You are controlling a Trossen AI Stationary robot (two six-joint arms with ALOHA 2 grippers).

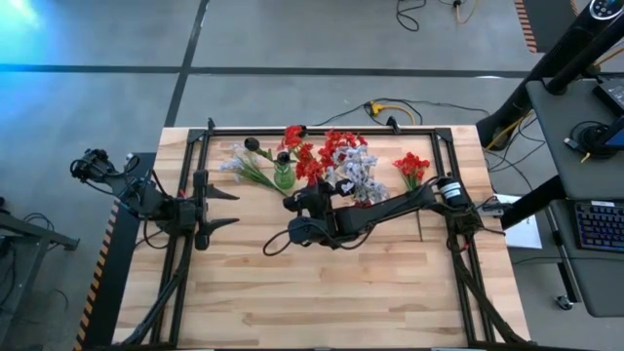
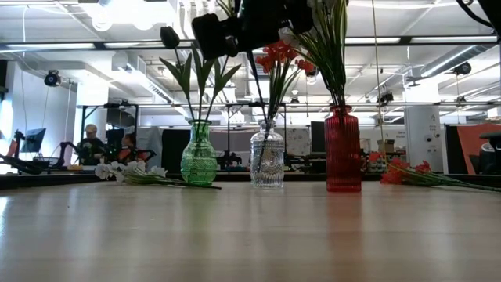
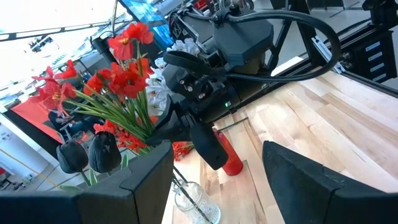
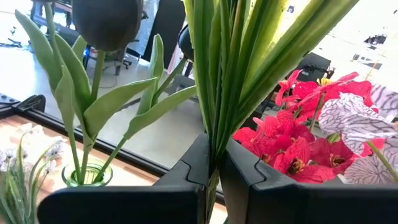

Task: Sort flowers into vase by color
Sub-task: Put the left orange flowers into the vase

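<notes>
Three vases stand in a row at the table's far middle: a green vase (image 2: 199, 153) with a dark bud (image 2: 170, 37), a clear vase (image 2: 268, 157) with red flowers (image 2: 282, 59), and a red vase (image 2: 343, 149) with green leaves. My right gripper (image 1: 291, 202) hovers above them, between the green and clear vases. It is shut on a green-stemmed flower (image 4: 217, 68) whose blossom is out of the wrist view. My left gripper (image 1: 226, 208) waits open at the table's left. My right gripper pinches the flower's bundle of stem and long leaves (image 4: 214, 127) between its two fingers. The fingers reach in level and lie across the stalk. The leaves stand upright above the fingers, which hide the stalk's lower part in the wrist view.
A pale white spray (image 1: 239, 166) lies on the table left of the green vase. A red spray (image 1: 411, 168) lies right of the vases. A black frame (image 1: 322, 130) runs along the table's far and side edges. The near half of the wooden table (image 1: 322, 292) is bare.
</notes>
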